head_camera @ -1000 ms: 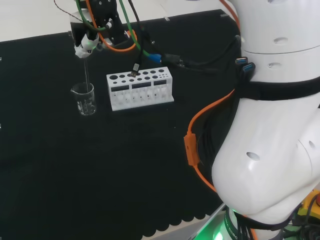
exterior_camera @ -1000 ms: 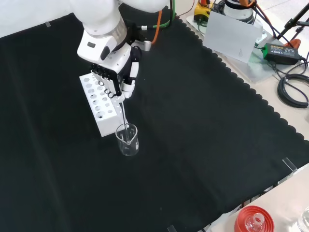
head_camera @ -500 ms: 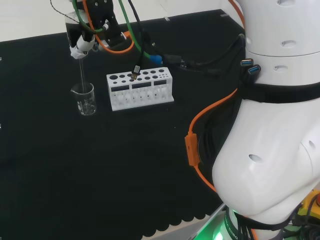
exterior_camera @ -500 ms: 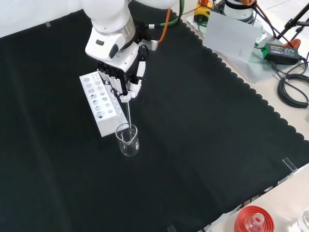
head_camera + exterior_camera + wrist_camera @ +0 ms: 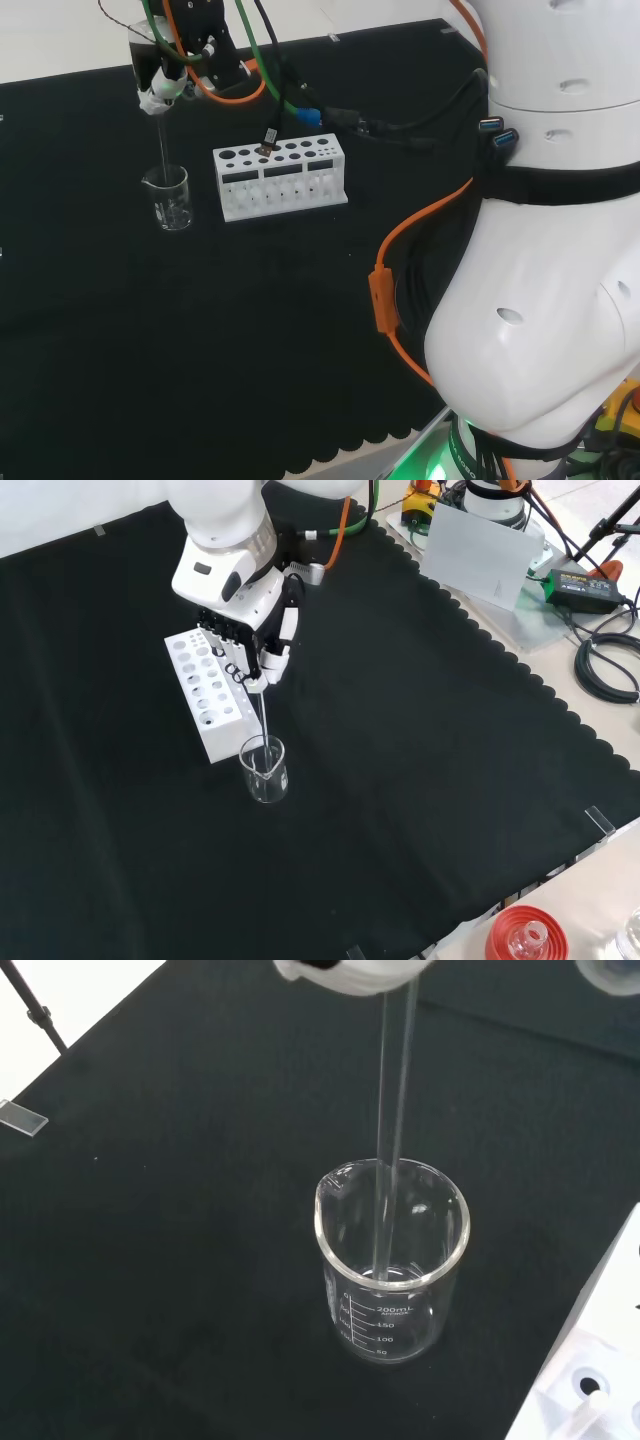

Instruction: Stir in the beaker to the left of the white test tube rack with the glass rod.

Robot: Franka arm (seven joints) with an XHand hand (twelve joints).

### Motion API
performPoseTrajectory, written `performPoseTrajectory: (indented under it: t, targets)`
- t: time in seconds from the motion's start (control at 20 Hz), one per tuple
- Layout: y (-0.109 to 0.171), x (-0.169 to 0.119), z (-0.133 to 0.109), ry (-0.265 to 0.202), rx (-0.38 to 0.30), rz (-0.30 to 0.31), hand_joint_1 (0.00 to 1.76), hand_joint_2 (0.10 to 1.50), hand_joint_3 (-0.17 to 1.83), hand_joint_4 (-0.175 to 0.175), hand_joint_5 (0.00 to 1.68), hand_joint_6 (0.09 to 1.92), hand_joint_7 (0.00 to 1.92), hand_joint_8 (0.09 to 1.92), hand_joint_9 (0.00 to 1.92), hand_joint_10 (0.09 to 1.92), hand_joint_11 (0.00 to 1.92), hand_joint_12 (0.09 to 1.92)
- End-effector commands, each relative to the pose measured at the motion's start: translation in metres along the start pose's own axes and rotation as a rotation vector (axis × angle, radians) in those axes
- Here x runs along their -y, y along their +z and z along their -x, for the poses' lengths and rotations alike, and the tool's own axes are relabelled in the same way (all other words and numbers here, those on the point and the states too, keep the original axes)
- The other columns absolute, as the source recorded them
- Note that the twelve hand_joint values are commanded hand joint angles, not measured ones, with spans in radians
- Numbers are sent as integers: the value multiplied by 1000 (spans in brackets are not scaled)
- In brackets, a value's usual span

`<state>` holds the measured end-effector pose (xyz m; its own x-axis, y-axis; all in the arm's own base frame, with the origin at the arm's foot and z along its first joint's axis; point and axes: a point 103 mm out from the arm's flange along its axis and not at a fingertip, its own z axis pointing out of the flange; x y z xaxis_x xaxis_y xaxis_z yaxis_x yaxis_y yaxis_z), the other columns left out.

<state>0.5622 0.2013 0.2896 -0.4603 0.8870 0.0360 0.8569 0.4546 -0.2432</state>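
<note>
A clear glass beaker (image 5: 172, 198) (image 5: 264, 769) (image 5: 392, 1260) stands on the black cloth, left of the white test tube rack (image 5: 279, 178) in the head view and just below the rack (image 5: 208, 694) in the front view. The hand (image 5: 165, 78) (image 5: 255, 645) hangs above the beaker, its fingers curled round the top of a glass rod (image 5: 162, 148) (image 5: 262, 716) (image 5: 393, 1130). The rod hangs nearly upright, and its lower end reaches down inside the beaker. A blurred white part of the hand (image 5: 350, 972) shows in the wrist view.
The arm's white links (image 5: 550, 250) stand at the head view's right, with orange and black cables (image 5: 395, 250) beside them. A red ribbed stand with a flask (image 5: 524, 939) sits off the cloth's edge in the front view. Cables and a power brick (image 5: 585, 585) lie beyond the cloth.
The hand has barely moved, keeping the rod at about the same height. The rod's lower end stays inside the beaker. The beaker and rack have not moved.
</note>
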Motion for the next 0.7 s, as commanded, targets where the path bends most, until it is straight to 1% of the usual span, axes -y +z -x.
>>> performPoseTrajectory:
  t: [0.05, 0.4, 0.7]
  targets:
    - [3, -4, 0, 2, 2, -8, 1332, 1032, -175, -175, 1411, 87, 1544, 252, 1773, 271, 1574, 711]
    - [6, -7, 0, 10, 9, -22, 1332, 1032, -175, -175, 1411, 87, 1544, 252, 1773, 272, 1574, 711]
    - [3, -12, -6, 6, 4, -8, 1332, 1032, -175, -175, 1412, 87, 1544, 252, 1773, 272, 1575, 711]
